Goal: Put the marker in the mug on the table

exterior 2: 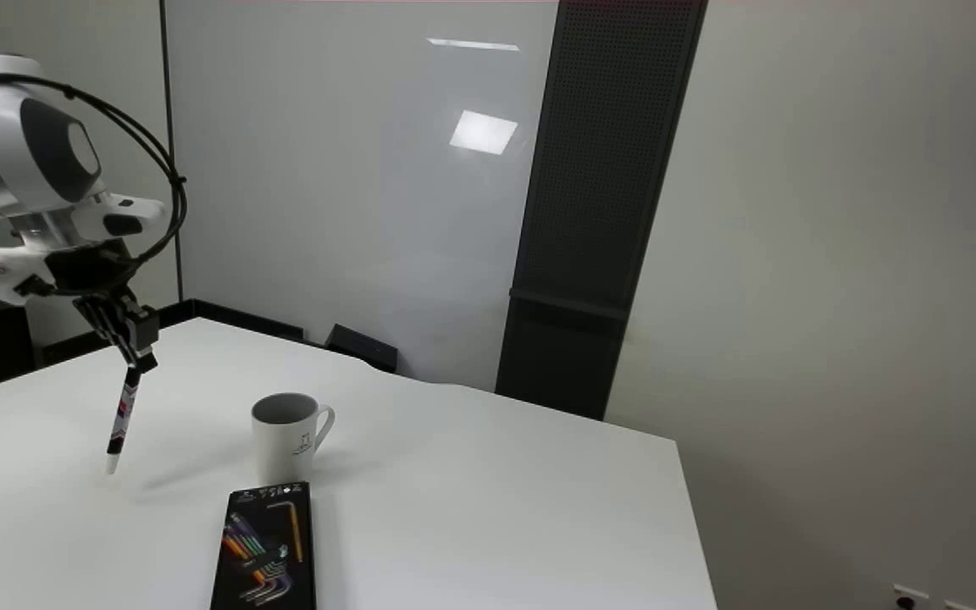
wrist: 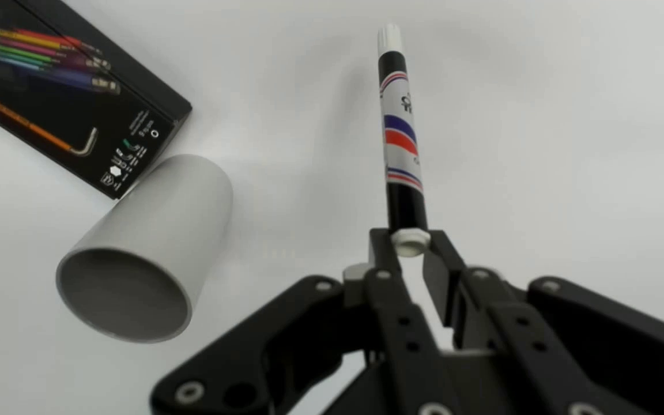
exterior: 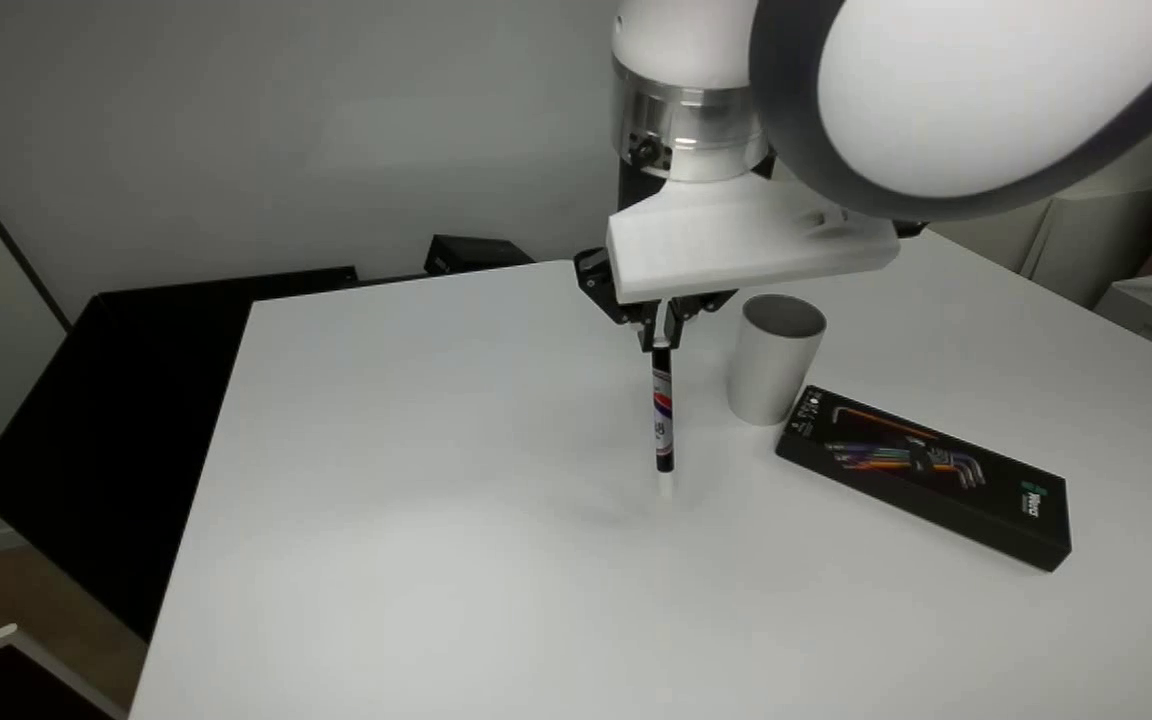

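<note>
The marker point(exterior: 663, 412) is a slim black stick with a printed white, red and blue label and a white tip. My gripper point(exterior: 661, 338) is shut on its top end; the marker hangs tip down, nearly upright, also in an exterior view point(exterior 2: 122, 413). The wrist view shows the marker point(wrist: 401, 127) between the fingertips point(wrist: 410, 245). Its tip hangs a little above the white table point(exterior: 416, 520). The light grey mug point(exterior: 768, 370) stands upright beside the marker, apart from it. The mug shows its handle in an exterior view point(exterior 2: 280, 449) and its open mouth in the wrist view point(wrist: 159, 213).
A flat black box point(exterior: 926, 475) with pictures of coloured hex keys lies on the table right against or very close to the mug; it also shows in an exterior view point(exterior 2: 266, 546) and the wrist view point(wrist: 67, 86). A small black object point(exterior: 476, 254) is at the back edge.
</note>
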You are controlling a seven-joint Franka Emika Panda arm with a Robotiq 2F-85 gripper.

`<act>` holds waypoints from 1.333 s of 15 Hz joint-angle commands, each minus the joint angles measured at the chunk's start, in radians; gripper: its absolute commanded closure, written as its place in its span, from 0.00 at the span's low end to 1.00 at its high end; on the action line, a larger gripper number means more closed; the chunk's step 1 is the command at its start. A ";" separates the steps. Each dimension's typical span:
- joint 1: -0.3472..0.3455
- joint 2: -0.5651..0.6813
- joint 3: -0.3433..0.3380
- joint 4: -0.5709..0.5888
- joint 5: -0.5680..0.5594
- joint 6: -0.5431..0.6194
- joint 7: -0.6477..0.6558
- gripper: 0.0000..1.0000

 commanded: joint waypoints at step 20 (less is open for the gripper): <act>0.134 0.121 -0.149 0.109 0.258 -0.172 -0.241 0.35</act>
